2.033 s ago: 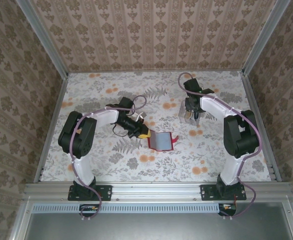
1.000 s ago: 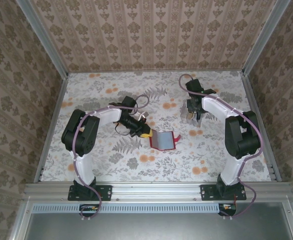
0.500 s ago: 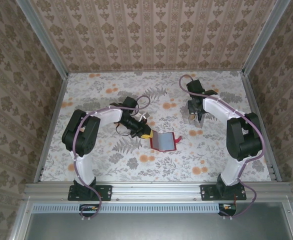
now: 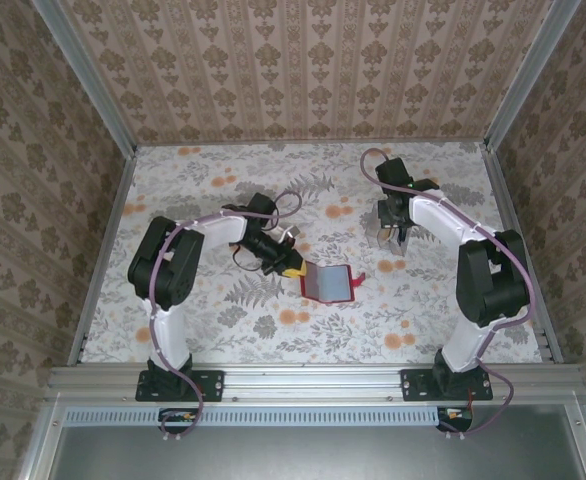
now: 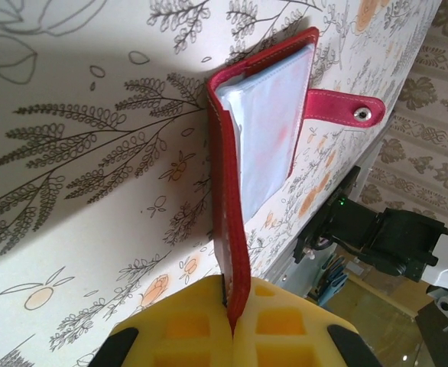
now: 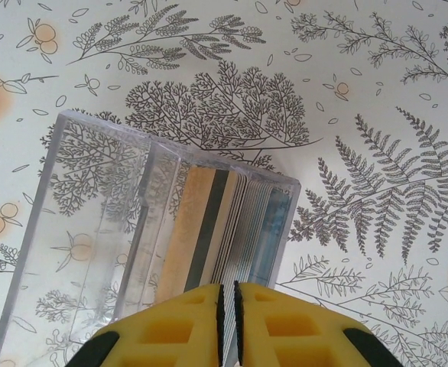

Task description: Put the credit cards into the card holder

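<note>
The card holder (image 4: 328,283) is a red wallet lying open at the table's middle, its greyish pockets (image 5: 264,126) facing up and its snap strap (image 5: 345,109) sticking out. My left gripper (image 4: 291,268) is shut on the edge of the wallet's red cover (image 5: 234,252), and its yellow fingers (image 5: 178,329) pinch it. The credit cards (image 6: 239,225) stand on edge as a stack inside a small clear plastic box (image 6: 94,206) at the back right. My right gripper (image 6: 228,329) hovers above that box (image 4: 383,238), its jaws closed to a thin slit with no card between them.
Patterned walls (image 4: 303,70) with metal corner posts close in the floral table (image 4: 223,310) on three sides. A metal rail (image 4: 313,380) carrying both arm bases runs along the near edge. The right arm (image 4: 473,260) arches over the table's right side.
The right gripper's jaws have narrowed above the cards in the clear box, and its wrist has shifted slightly right. The left gripper still holds the wallet's cover.
</note>
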